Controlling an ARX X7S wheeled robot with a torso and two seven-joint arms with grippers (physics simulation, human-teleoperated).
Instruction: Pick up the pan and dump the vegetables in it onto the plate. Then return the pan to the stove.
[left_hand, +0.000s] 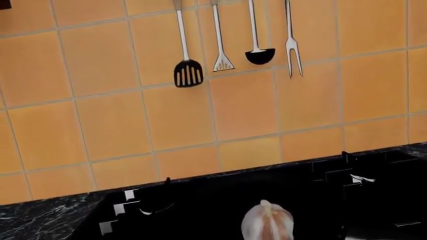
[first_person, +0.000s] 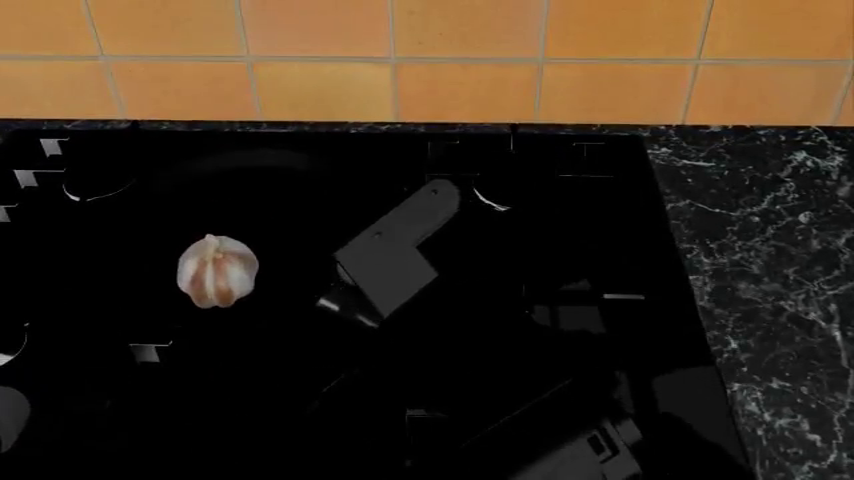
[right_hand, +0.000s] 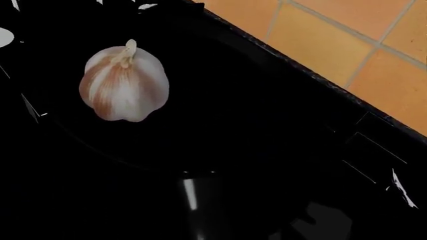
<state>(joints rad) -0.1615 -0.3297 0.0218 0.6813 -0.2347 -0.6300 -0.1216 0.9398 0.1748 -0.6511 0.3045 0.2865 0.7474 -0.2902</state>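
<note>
Whitish garlic bulb with pinkish-brown streaks sat in the round black pan on the glossy stove, near its left edge, right claw hung over the pan's handle, its opening impossible to tell, left claw unseen.

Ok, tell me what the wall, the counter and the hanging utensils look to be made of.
Wall: glazed-looking orange ceramic tile, with pale grout lines between squares.
Counter: polished black stone, probably marble, going by the white veining.
Utensils: shiny grey handles suggest metal; the dark slotted head could be plastic or coated metal.
</note>
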